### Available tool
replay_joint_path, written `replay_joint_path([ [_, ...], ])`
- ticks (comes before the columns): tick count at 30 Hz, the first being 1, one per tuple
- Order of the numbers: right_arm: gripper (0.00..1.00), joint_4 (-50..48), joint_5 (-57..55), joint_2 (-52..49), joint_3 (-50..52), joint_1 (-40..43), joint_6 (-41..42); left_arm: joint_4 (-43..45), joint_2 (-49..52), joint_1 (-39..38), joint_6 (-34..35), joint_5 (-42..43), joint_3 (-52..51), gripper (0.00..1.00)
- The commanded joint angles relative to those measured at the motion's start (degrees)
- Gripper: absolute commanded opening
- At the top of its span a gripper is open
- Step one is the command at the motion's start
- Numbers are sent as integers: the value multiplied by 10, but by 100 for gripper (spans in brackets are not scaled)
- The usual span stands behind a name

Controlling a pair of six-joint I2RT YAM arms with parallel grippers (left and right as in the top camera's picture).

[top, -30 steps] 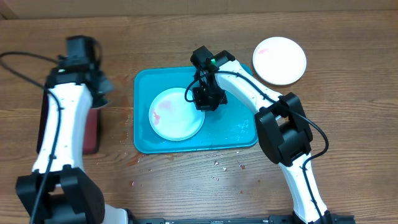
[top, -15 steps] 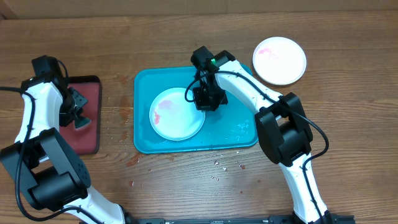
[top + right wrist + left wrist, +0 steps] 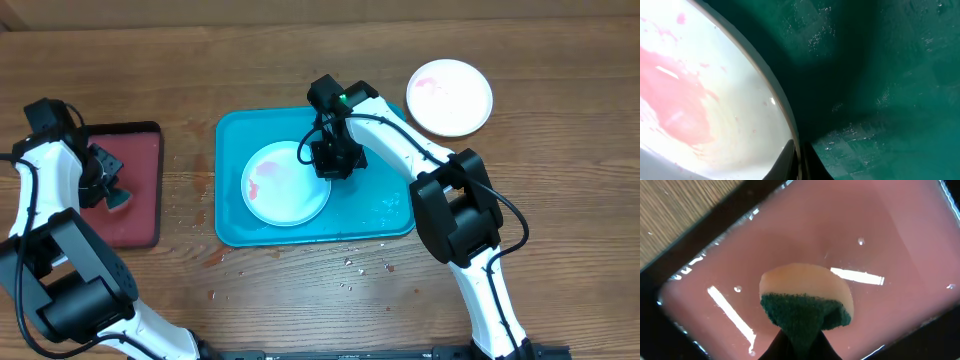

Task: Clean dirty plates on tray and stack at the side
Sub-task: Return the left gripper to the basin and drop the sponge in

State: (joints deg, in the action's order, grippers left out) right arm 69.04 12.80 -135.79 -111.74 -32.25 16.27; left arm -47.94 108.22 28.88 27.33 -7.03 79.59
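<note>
A pale plate (image 3: pixel 285 185) with a red smear lies in the turquoise tray (image 3: pixel 385 215). My right gripper (image 3: pixel 328 160) is shut on its right rim; the right wrist view shows the rim (image 3: pixel 785 115) pinched between the fingers (image 3: pixel 799 162) over the wet tray floor (image 3: pixel 890 75). A white plate (image 3: pixel 450 97) with a red smear sits on the table at the back right. I see no third plate. My left gripper (image 3: pixel 105 190) is shut on a yellow sponge with a green pad (image 3: pixel 805 302), held just above the red tray.
The black-rimmed pinkish-red tray (image 3: pixel 135 215) lies at the far left; its wet floor (image 3: pixel 880 235) fills the left wrist view. Small crumbs and droplets (image 3: pixel 350 265) are scattered on the wooden table in front of the turquoise tray.
My left arm has swung left and down, bringing the sponge over the red tray. The right arm and the plate have not moved.
</note>
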Motion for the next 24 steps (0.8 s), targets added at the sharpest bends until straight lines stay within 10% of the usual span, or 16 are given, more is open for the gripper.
replay_joint_path([
  [1,4,6,-27,13,3,4,-1,2,22,-2,10,27,-13,11],
  [9,4,10,-27,13,3,4,-1,6,31,-1,10,39,-10,31],
  [24,4,119,-153,23,-149,-9,19,-160,-39,23,10,139,159,32],
])
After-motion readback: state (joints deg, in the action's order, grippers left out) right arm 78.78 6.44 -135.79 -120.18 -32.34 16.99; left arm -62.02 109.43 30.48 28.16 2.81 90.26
